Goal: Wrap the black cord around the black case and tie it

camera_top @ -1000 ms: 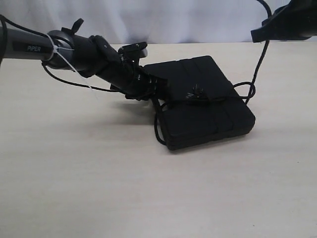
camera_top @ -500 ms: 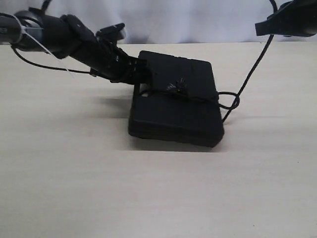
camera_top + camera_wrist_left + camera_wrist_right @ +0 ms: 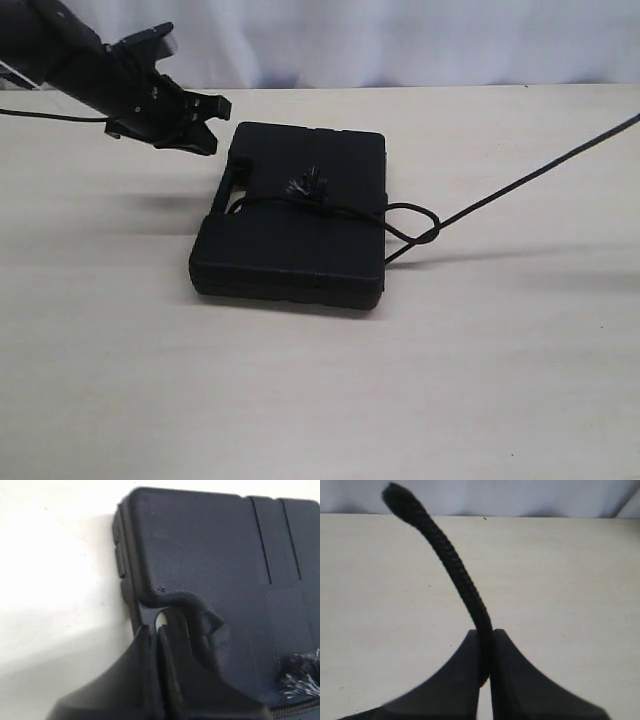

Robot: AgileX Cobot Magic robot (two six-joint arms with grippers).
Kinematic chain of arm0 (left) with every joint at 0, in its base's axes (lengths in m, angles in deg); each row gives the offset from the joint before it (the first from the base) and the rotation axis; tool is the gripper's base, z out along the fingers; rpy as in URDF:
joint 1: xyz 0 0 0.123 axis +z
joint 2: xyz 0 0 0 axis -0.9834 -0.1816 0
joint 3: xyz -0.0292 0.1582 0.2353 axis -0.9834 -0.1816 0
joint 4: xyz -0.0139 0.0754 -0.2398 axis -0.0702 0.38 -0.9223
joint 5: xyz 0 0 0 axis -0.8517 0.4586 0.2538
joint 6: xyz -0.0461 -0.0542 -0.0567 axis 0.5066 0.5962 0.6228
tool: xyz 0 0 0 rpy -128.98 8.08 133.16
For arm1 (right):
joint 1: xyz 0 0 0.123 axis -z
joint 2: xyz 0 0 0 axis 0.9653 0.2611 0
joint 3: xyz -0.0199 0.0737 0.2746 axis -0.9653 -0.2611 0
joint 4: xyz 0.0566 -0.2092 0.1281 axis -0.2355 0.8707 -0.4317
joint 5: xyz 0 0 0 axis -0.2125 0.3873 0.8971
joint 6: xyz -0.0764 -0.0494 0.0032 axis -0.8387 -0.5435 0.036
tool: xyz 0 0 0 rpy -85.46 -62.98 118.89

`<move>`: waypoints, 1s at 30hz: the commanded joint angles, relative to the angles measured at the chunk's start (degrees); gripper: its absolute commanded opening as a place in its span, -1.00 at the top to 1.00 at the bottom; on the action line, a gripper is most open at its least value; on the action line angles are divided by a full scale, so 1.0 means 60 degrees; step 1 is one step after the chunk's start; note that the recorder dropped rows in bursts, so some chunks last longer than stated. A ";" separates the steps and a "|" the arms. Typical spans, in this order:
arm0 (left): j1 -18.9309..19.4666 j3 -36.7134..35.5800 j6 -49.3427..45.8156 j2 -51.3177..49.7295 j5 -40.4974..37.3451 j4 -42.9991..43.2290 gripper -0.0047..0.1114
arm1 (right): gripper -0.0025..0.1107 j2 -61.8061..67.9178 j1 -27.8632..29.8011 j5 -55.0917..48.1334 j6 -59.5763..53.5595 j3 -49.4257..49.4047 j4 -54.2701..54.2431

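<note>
Lying flat: black case [image 3: 300, 250] at the middle of the worktop [image 3: 320, 400], lid up, one short edge toward the near side.
Cord on case: black cord [image 3: 345, 210] crosses the lid from the left edge to the right edge, resting on it.
Tuft: frayed greyish tuft [image 3: 308, 186] with a knot sits on the lid along the cord line, in the far half; the left wrist view also shows it [image 3: 300, 677] on the case [image 3: 210, 555].
Loop: just off the case's right edge the cord makes a small loop [image 3: 412, 222] on the worktop and crosses itself.
Free run: from that crossing the cord rises taut to the right and far, out of the exterior view.
Left arm: left claw [image 3: 208, 125] clenched, empty, raised at far left, near the case's far-left corner but apart from it.
Right arm: right claw [image 3: 485, 635] seen only in its wrist view, clamped onto the braided cord [image 3: 455, 565].
</note>
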 commanded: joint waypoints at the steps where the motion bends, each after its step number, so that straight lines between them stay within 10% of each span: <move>1: 0.0266 -0.0025 -0.0245 0.0373 -0.0367 0.0128 0.92 | 0.88 0.0174 0.0433 0.0404 0.0149 -0.0014 -0.0003; 10: -0.0515 -0.0130 -0.0655 -0.0378 -0.1146 0.0115 0.91 | 0.88 0.0174 0.0479 0.0280 0.0099 -0.0014 -0.0480; 19: -0.1109 0.0481 -0.0726 -0.0174 -0.0724 0.2031 0.02 | 0.88 0.0216 0.0479 0.0158 -0.0038 -0.0014 -0.0480; 24: -0.1179 0.0861 0.2200 -0.0144 -0.0850 0.4623 0.02 | 0.88 0.0293 0.0479 0.0158 -0.0038 -0.0014 -0.0480; 30: -0.1304 0.0861 0.2202 -0.0685 -0.0787 0.3940 0.02 | 0.88 0.0310 0.0479 0.0158 -0.0079 -0.0014 -0.0480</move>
